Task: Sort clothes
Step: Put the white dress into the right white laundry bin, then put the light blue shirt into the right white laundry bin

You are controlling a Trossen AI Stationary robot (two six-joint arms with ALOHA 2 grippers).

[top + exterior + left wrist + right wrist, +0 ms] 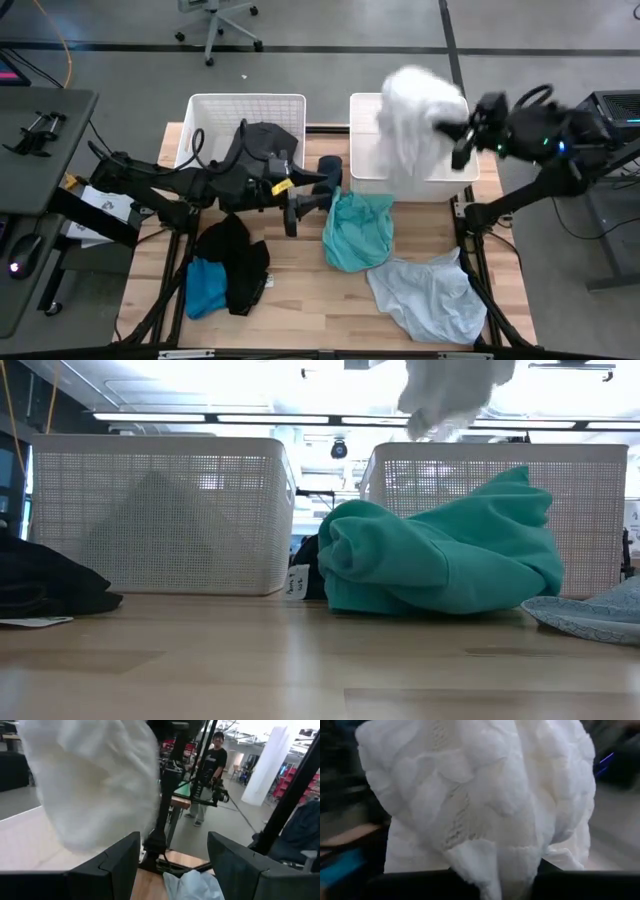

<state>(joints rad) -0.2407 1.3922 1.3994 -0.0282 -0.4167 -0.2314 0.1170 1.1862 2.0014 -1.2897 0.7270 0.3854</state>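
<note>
lying nearest on the wooden table [300, 300] are the pale blue garment [428, 295] at the front right and, over on the front left, the black garment [236, 258] with the turquoise blue garment [205, 285] touching its edge. a bit further back in the middle sits the teal garment [358, 230], bunched up just in front of the right basket [366, 140]. the left gripper [295, 207] is high up in the air, reaching across the table middle with its fingers [112, 865] spread apart and nothing between them. behind that arm the left basket [215, 110] has a charcoal grey garment [268, 140] lying inside its right part. the right gripper [452, 130] is up in the air over the right basket, clamped on the white garment [418, 125], which hangs down in a big fluffy bundle above the basket opening. way off in the room, the left wrist view catches a person [212, 767] in a dark shirt standing by some equipment
</note>
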